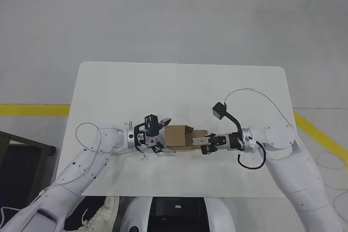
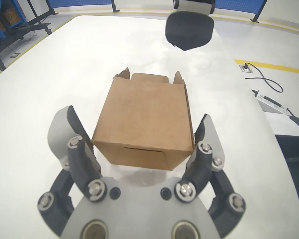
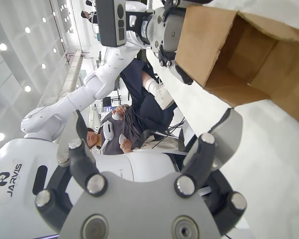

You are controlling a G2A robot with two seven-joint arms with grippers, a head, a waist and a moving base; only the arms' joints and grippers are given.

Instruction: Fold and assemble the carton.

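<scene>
A brown carton [image 1: 177, 136] lies on its side in the middle of the white table [image 1: 133, 87]. In the left wrist view the carton [image 2: 144, 115] turns its closed, slotted end to the camera, and my left gripper [image 2: 138, 114] is open around it, one pad beside each side wall. The right wrist view looks into the carton's [image 3: 239, 50] open end, where the flaps stand out and the left gripper [image 3: 193, 32] sits open around the far end. My right gripper [image 3: 152, 125] is open and holds nothing, a short way off the open end, as the top view's right gripper [image 1: 204, 144] also shows.
A black camera module [image 1: 220, 110] on a curved stalk with a looping cable rises from the right arm. The table's front edge [image 1: 180, 196] runs close behind both arms. Bare tabletop spreads at the far side.
</scene>
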